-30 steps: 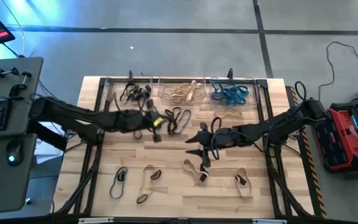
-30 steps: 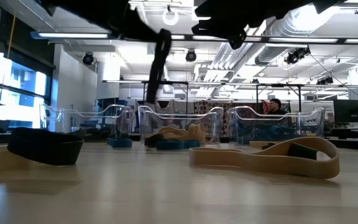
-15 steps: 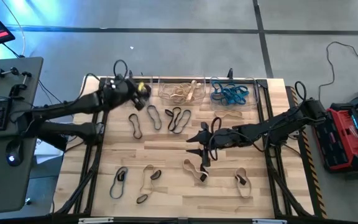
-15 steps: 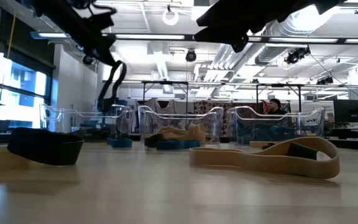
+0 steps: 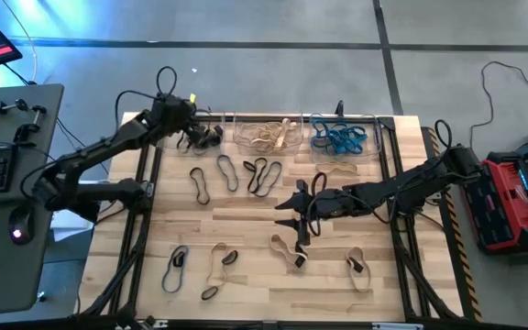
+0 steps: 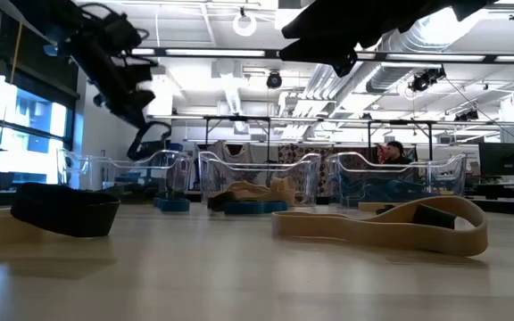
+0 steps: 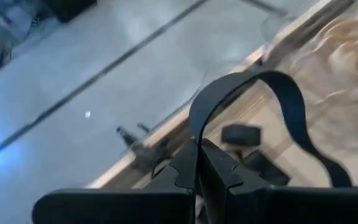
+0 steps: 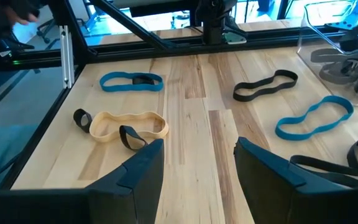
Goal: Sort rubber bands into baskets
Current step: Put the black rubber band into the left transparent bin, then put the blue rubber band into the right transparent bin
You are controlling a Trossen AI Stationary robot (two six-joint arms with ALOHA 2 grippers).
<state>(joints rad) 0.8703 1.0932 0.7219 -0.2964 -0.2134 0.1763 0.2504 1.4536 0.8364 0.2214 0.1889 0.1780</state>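
Left wrist view shows a black band [image 7: 272, 106] pinched between the shut fingers [image 7: 219, 177] of the left gripper [image 7: 197, 171], rising from the nip as a tall loop. Its long axis runs from the fingers outward, toward the upper right of that frame; the free end droops to the lower right. In the high view the left gripper [image 5: 183, 124] hangs at the upper left of the table, at the edge of the left basket [image 5: 168, 137], which already holds black bands.

Risks, as I judge them:
- The gripper sits near the basket's rim. A release here could drape the band over the wall or drop it outside.
- The loop is floppy and may cling to a finger when the jaws part.
- The middle basket [image 5: 269, 135], with tan bands, stands just beside; a swing could send the band into it.

Right gripper [image 5: 296, 215] waits mid-table, jaws part open and holding nothing, above loose bands [image 8: 129, 124].
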